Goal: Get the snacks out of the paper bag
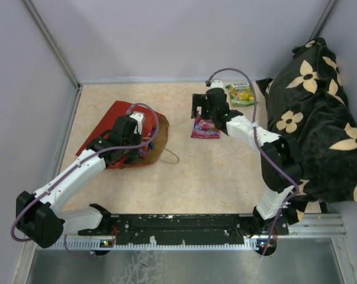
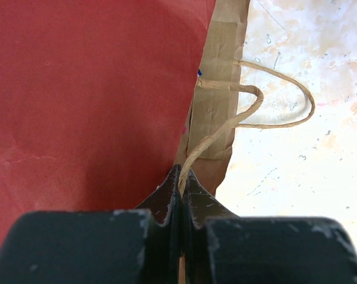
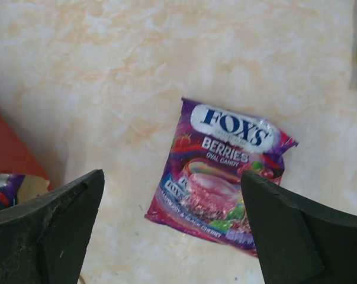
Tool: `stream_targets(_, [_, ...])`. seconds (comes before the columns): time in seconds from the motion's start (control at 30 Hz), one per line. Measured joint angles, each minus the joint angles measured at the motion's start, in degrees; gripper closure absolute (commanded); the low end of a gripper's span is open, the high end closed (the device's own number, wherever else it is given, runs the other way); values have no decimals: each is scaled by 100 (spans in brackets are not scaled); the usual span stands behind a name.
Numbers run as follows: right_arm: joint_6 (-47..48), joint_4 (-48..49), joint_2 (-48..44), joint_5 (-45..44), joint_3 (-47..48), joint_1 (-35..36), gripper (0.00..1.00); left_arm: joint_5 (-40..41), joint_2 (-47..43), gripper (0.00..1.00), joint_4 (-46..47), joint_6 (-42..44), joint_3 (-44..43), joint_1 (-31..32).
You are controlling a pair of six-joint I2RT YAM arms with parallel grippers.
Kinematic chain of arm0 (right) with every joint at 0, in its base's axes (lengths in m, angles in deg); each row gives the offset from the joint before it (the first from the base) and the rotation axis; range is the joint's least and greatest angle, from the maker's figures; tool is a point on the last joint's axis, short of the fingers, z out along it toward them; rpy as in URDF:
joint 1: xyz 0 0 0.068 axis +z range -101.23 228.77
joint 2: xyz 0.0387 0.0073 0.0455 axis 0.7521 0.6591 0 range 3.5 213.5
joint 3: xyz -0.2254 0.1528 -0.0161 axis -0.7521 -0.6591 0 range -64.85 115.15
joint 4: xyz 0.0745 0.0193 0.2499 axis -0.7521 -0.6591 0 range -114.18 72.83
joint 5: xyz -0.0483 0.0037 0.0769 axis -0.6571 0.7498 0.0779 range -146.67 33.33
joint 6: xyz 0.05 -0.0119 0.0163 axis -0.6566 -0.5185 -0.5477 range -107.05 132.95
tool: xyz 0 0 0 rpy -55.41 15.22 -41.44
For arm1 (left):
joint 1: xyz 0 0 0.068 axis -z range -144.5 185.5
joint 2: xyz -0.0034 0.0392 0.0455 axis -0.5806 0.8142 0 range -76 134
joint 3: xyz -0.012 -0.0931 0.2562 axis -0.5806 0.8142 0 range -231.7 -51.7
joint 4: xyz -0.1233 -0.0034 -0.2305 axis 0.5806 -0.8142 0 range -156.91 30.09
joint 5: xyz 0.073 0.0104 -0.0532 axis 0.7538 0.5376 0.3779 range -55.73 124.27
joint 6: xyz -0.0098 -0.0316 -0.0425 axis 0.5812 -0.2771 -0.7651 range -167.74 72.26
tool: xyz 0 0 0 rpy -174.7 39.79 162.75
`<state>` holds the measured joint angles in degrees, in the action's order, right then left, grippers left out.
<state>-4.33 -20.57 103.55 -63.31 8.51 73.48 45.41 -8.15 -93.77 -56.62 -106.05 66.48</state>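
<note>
The red paper bag (image 1: 110, 121) lies on its side at the left of the table, its brown mouth facing right. My left gripper (image 2: 182, 177) is shut on one thin brown loop handle (image 2: 222, 127) at the bag's brown rim; the red side (image 2: 89, 94) fills the left half of the left wrist view. A purple Fox's Berries candy packet (image 3: 221, 175) lies flat on the table under my open, empty right gripper (image 3: 172, 195), and shows in the top view (image 1: 205, 126). A green candy packet (image 1: 241, 94) lies behind it. Another purple packet (image 3: 0, 188) peeks from the bag's mouth.
A black flower-patterned cloth (image 1: 320, 118) is heaped along the right side. The second loop handle (image 1: 168, 155) trails onto the table right of the bag. Grey walls close the back and both sides.
</note>
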Motion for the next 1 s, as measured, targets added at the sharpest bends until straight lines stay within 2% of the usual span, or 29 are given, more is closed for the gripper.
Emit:
stream_targets(0.13, [-251, 52, 72, -732, -426, 470, 4, -2, 0, 97, 0, 0, 0, 0])
stream_targets(0.3, [-533, 24, 728, -1314, -798, 544, 9, -2, -2, 97, 0, 0, 0, -2])
stream_targets(0.6, [-546, 243, 1045, -1493, -680, 525, 10, 0, -4, 97, 0, 0, 0, -2])
stream_targets(0.7, [-363, 229, 1377, -1357, -225, 459, 10, 0, -4, 97, 0, 0, 0, -2])
stream_targets(1.0, [94, -306, 2717, -811, 1917, -101, 9, 4, 0, 97, 0, 0, 0, -2])
